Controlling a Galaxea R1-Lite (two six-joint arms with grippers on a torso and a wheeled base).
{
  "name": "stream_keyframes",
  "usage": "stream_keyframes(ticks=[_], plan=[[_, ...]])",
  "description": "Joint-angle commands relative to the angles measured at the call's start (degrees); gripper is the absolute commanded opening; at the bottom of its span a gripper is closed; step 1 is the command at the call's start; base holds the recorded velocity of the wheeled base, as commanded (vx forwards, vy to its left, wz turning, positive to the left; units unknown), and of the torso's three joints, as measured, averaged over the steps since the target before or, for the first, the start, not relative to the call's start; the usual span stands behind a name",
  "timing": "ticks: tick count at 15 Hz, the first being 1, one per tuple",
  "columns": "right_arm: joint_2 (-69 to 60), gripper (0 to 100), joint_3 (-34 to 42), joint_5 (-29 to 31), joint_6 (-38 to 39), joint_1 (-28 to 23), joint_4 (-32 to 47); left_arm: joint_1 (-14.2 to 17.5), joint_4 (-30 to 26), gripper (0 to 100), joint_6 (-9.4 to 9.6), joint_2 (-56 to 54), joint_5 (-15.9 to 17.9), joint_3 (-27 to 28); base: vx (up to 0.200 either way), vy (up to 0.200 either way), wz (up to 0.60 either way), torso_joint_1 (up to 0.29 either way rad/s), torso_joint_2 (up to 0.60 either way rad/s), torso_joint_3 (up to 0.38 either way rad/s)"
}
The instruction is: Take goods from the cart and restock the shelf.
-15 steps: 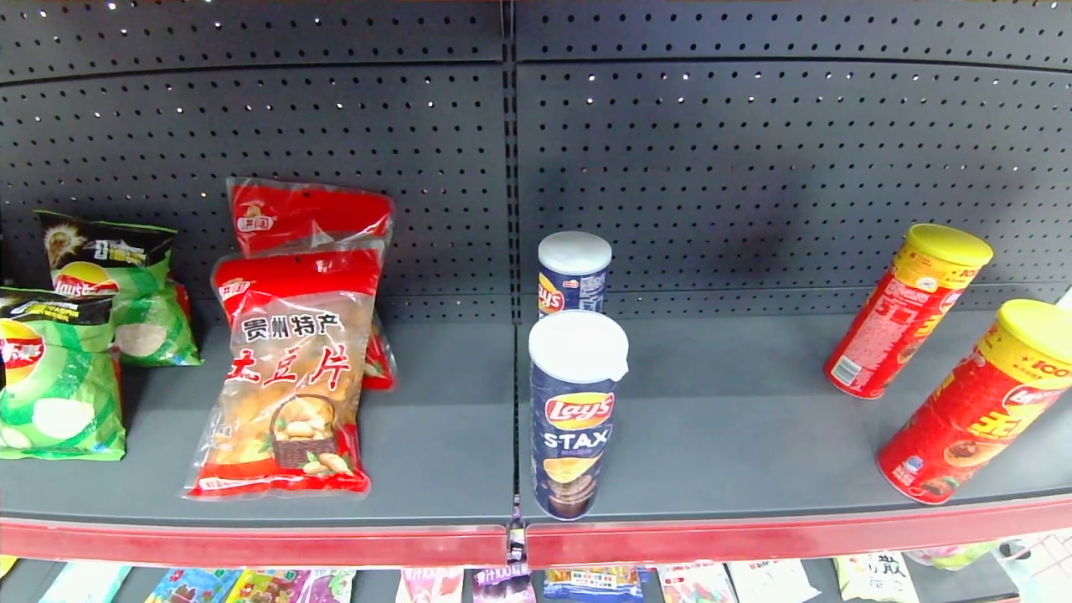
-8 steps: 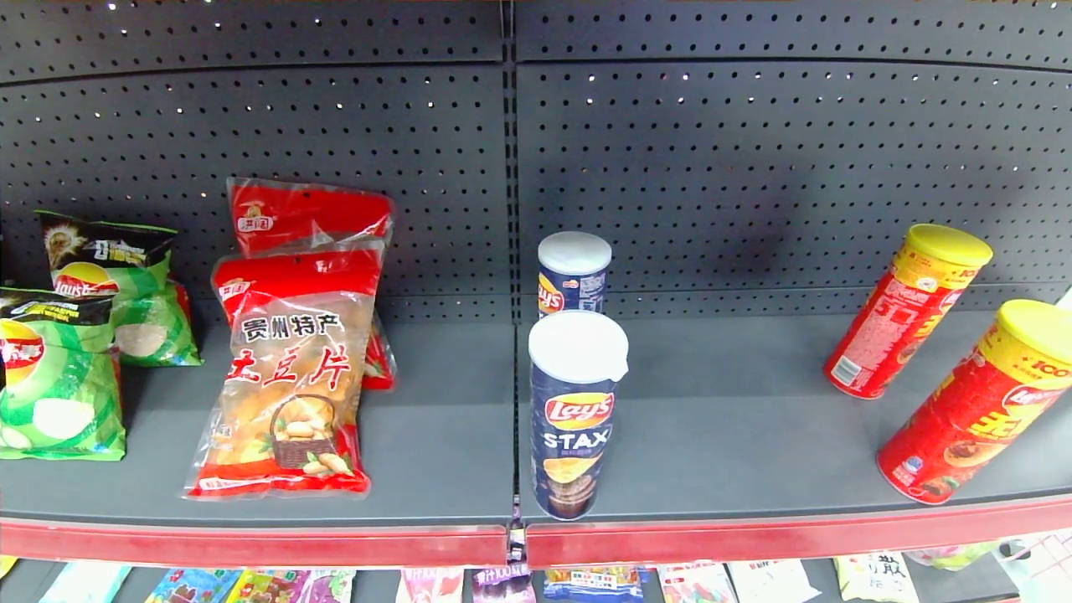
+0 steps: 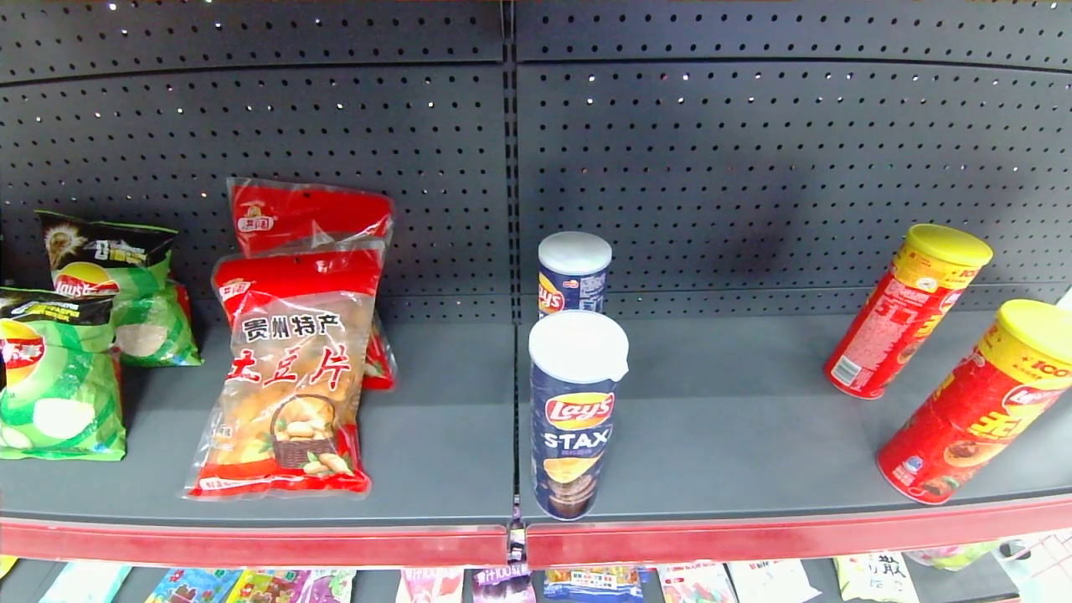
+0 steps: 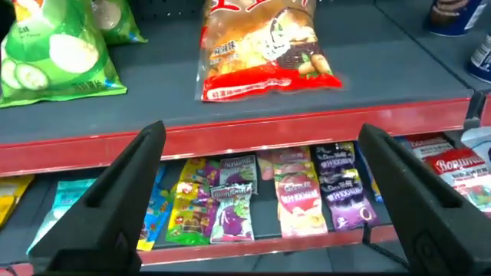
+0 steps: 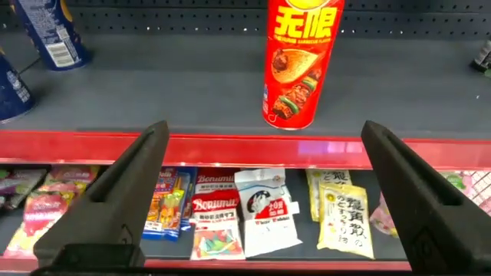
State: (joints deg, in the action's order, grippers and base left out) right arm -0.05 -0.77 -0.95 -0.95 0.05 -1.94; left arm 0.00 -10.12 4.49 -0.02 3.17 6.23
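The dark grey shelf (image 3: 712,419) carries two green chip bags (image 3: 59,394) at the left, two red snack bags (image 3: 289,368), two blue chip cans (image 3: 576,414) at the middle and two red cans with yellow lids (image 3: 980,410) at the right. My left gripper (image 4: 261,199) is open and holds nothing, in front of the shelf's red edge below a red snack bag (image 4: 265,46). My right gripper (image 5: 265,199) is open and holds nothing, facing a red can (image 5: 301,61) near the shelf's front.
A lower shelf holds rows of small candy and snack packets (image 4: 307,195) (image 5: 261,211). The perforated back panel (image 3: 670,167) closes the rear. Bare shelf lies between the blue cans and the red cans (image 3: 729,402).
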Motion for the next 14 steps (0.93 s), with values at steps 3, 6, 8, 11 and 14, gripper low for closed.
stream_keyframes(ticks=[3, 6, 8, 11, 14], plan=[[0.0, 100, 0.0, 0.0, 0.1, 0.0, 0.0, 0.0, 4.4, 100, 0.44, 0.0, 0.3, -2.0, 0.0, 0.0, 0.0, 0.0, 0.0, 0.0], [0.0, 100, 0.0, -0.2, 0.2, 0.0, 0.0, 0.0, 4.6, 100, 0.61, 0.0, -0.1, -2.1, -0.067, 0.0, 0.0, 0.001, 0.0, -0.001], [0.0, 100, 0.0, -0.2, 0.3, 0.0, 0.0, 0.0, 4.6, 100, 0.61, 0.0, -0.2, -2.1, -0.2, 0.0, 0.0, 0.007, 0.0, 0.002], [0.0, 100, 0.0, -0.2, 0.3, 0.0, 0.0, 0.0, 4.6, 100, 0.44, 0.0, 0.3, -2.2, 0.0, 0.0, 0.0, 0.0, 0.0, 0.0], [0.0, 100, 0.0, -0.2, 0.3, 0.0, 0.0, 0.0, 4.6, 100, 0.61, 0.0, -0.2, -2.1, 0.0, 0.0, 0.0, 0.0, 0.0, 0.0]])
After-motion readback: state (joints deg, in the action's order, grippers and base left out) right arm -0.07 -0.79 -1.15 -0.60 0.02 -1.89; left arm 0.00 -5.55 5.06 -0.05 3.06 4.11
